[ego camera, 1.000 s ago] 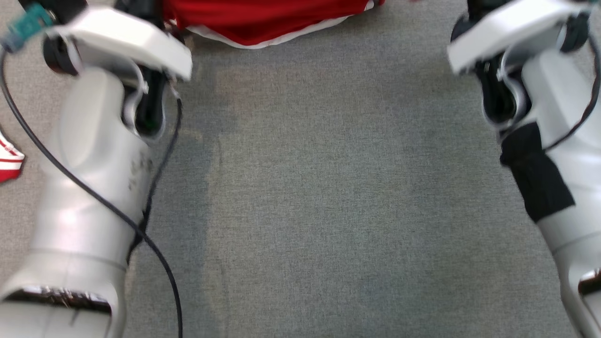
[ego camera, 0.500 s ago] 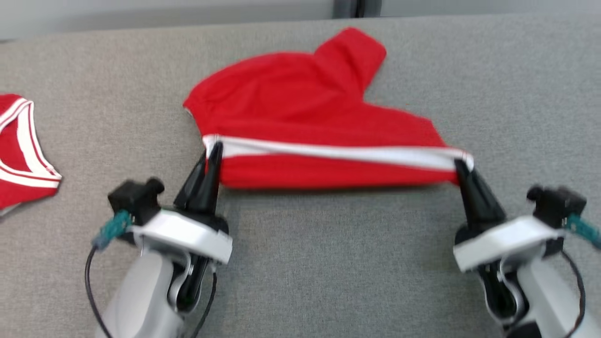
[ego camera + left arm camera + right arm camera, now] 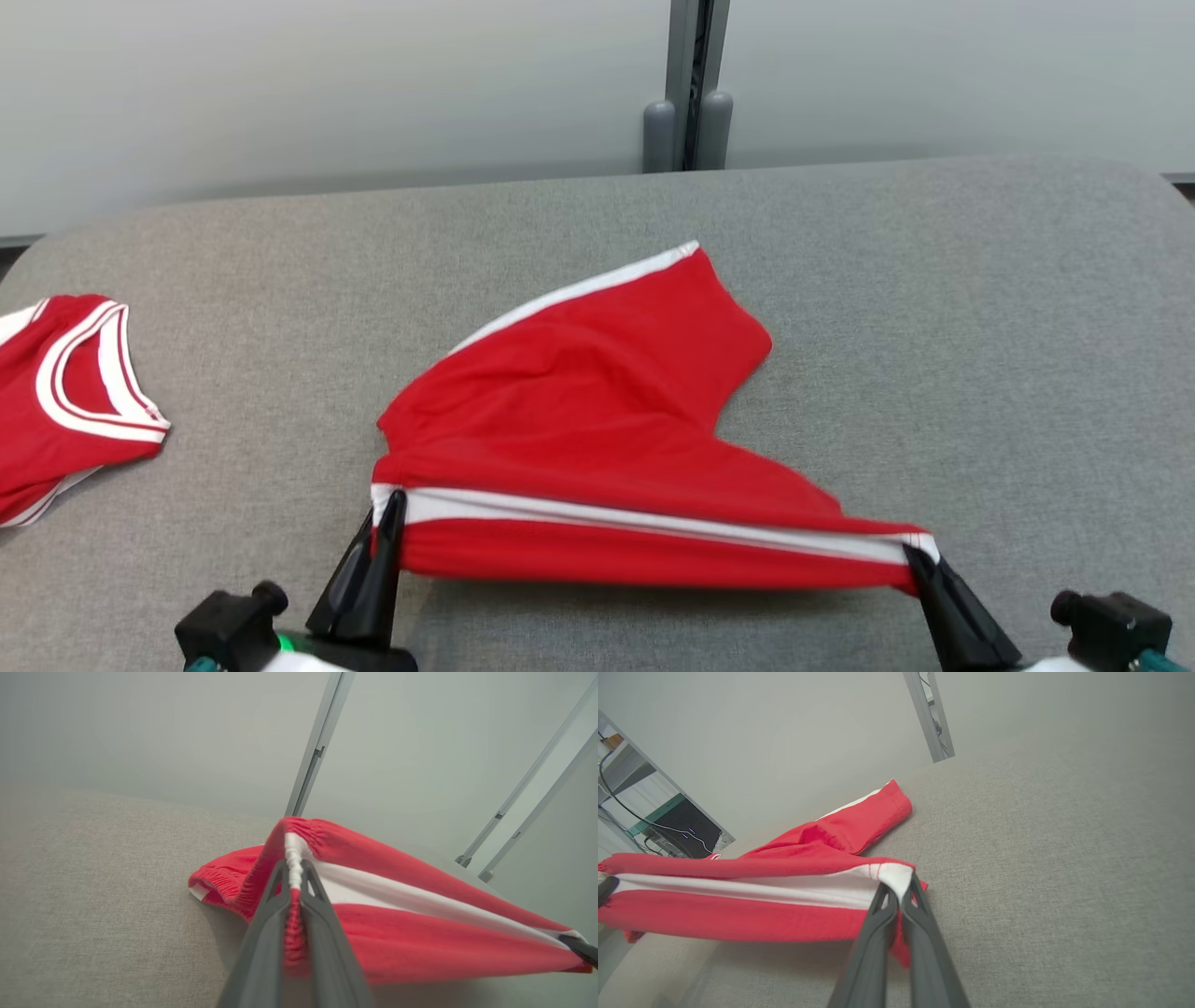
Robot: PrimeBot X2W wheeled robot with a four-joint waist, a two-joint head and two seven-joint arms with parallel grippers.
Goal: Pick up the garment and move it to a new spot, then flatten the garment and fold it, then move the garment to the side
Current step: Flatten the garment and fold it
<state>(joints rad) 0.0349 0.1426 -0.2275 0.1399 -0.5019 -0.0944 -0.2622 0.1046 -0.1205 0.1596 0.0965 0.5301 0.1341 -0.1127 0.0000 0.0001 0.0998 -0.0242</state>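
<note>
The left gripper [image 3: 390, 511] and the right gripper [image 3: 920, 560] are each clamping one end of the white-striped edge of the red garment [image 3: 579, 420], holding it stretched between them just above the grey surface [image 3: 980, 327]. Both pinches are looking thin, so one corner could be slipping out if the grippers pull apart too hard. Beyond them, the rest of the garment is lying on the surface, reaching away toward the wall [image 3: 280, 93].

Red garment [image 3: 579, 411], probably shorts, white-striped; near edge stretched taut, rest on surface [image 3: 934, 327].
</note>
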